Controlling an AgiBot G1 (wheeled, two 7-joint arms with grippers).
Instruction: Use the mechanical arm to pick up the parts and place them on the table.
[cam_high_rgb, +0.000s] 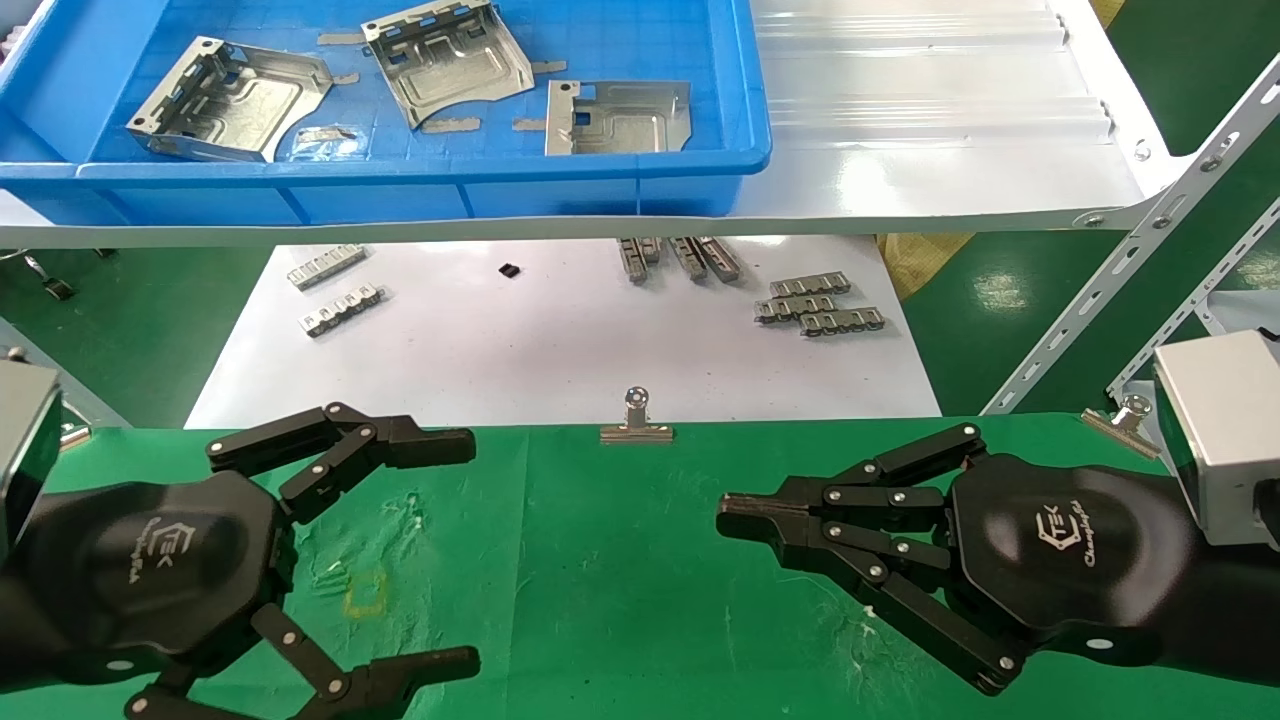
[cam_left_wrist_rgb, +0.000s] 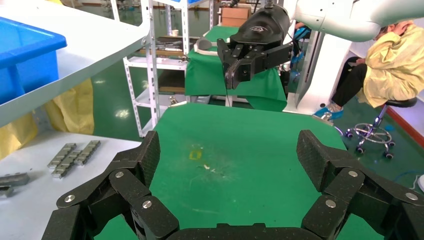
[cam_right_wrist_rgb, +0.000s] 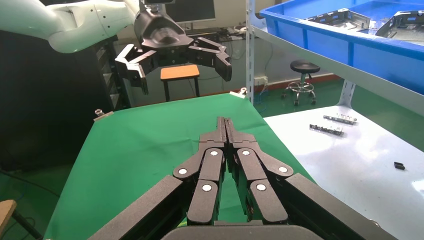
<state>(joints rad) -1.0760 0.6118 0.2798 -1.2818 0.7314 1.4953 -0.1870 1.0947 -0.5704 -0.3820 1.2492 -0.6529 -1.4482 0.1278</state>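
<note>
Three shiny stamped metal parts lie in a blue tray (cam_high_rgb: 400, 175) on the white shelf: one at the left (cam_high_rgb: 225, 100), one in the middle (cam_high_rgb: 450, 60), one at the right (cam_high_rgb: 618, 117). The tray and two of the parts (cam_right_wrist_rgb: 340, 17) also show in the right wrist view. My left gripper (cam_high_rgb: 472, 550) is open and empty, high over the left side of the green table (cam_high_rgb: 600, 560). Its own view shows it wide open (cam_left_wrist_rgb: 230, 155). My right gripper (cam_high_rgb: 725, 510) is shut and empty over the table's right side, its fingers pressed together (cam_right_wrist_rgb: 225, 125). Both grippers are far from the parts.
A white sheet (cam_high_rgb: 560, 350) below the shelf carries small ridged strips (cam_high_rgb: 815, 305). A binder clip (cam_high_rgb: 636, 420) sits on the table's far edge and a yellow square mark (cam_high_rgb: 365, 595) on the cloth. A slanted perforated shelf strut (cam_high_rgb: 1130, 260) stands at the right.
</note>
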